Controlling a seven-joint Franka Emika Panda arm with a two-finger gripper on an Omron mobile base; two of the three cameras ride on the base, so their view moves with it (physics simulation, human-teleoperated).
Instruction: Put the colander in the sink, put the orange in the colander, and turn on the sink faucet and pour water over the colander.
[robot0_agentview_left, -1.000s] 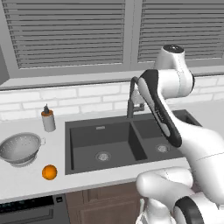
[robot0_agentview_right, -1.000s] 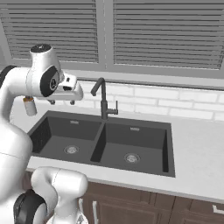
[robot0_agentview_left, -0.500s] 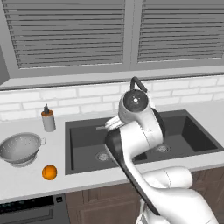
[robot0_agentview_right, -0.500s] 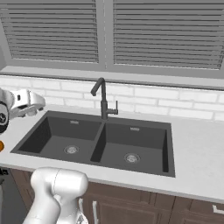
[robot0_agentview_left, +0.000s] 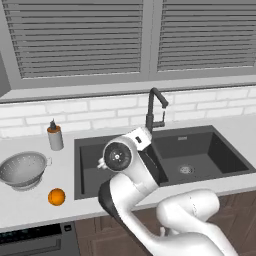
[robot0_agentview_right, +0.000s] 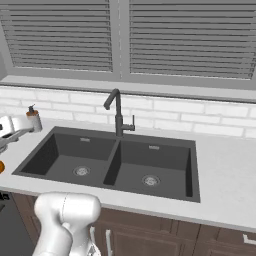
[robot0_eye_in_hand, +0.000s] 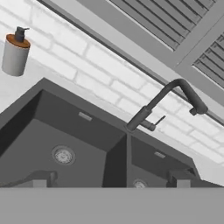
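Note:
The silver colander (robot0_agentview_left: 22, 170) stands upright on the white counter left of the sink (robot0_agentview_left: 200, 145). The orange (robot0_agentview_left: 56, 197) lies on the counter in front of it, near the front edge, and peeks in at the picture's edge in the right base view (robot0_agentview_right: 1, 166). The dark faucet (robot0_agentview_left: 155, 107) rises behind the divider between the two basins, and no water falls from it. My gripper (robot0_eye_in_hand: 109, 179) is open, its fingertips (robot0_eye_in_hand: 41, 179) wide apart with nothing between them, and it looks over the left basin (robot0_eye_in_hand: 63, 155) toward the faucet (robot0_eye_in_hand: 166, 100).
A grey soap bottle with an orange cap (robot0_agentview_left: 55, 137) stands on the counter behind the sink's left corner. My white arm (robot0_agentview_left: 120, 156) crosses in front of the left basin. A brick backsplash and shuttered windows close the back.
The arm has swung from high on the right, near the faucet, down and left across the sink to the left basin. The colander, the orange and the faucet have not moved.

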